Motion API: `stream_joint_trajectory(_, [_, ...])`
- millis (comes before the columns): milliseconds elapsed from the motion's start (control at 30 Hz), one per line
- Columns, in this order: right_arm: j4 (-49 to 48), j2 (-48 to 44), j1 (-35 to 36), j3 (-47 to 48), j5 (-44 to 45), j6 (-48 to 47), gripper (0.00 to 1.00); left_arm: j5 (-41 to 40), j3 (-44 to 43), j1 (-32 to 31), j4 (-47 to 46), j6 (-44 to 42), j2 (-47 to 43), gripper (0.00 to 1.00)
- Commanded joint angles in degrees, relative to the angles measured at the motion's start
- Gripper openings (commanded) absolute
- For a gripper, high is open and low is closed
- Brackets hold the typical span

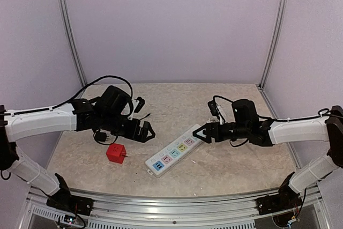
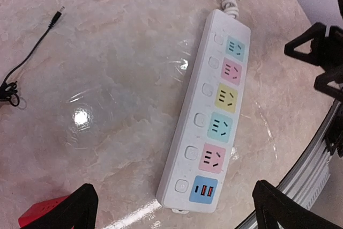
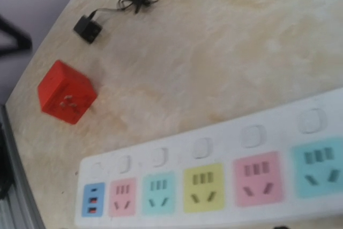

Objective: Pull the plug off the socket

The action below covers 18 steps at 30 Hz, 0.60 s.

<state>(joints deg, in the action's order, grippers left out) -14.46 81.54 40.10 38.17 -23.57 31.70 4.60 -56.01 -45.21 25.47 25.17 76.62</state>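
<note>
The left gripper (image 1: 147, 131) hangs over the worktop (image 1: 230, 170) left of centre with its jaws spread wide and nothing between them. In the left wrist view its black fingertips (image 2: 80, 205) frame the near end of the socket. The red cube plug (image 1: 116, 153) lies just beside and nearer than this gripper, on the worktop toward the near left corner. Its prongs are out in the open, and it lies apart from the socket.

The socket (image 1: 174, 151), a white power strip with pastel outlet faces, lies flat and diagonal in the middle of the worktop. Its blue USB end points to the near edge. The right gripper (image 1: 197, 134), also open and empty, sits just beside the strip's cord end. A small black adapter (image 3: 86, 28) with a thin cable (image 2: 32, 46) lies toward the left edge.
</note>
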Motion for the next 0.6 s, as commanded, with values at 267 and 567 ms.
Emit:
stream_joint_trajectory(267, [6.27,-8.00,-4.73,-2.93,1.39,-2.00,0.81,-4.24,-13.30,-14.43,10.85,-9.19,25.99,0.99])
stream_joint_trajectory(567, [7.43,-10.15,-6.45,-4.32,1.29,-2.52,0.81,-1.62,-19.75,-15.31,11.91,-12.82,34.94,0.92])
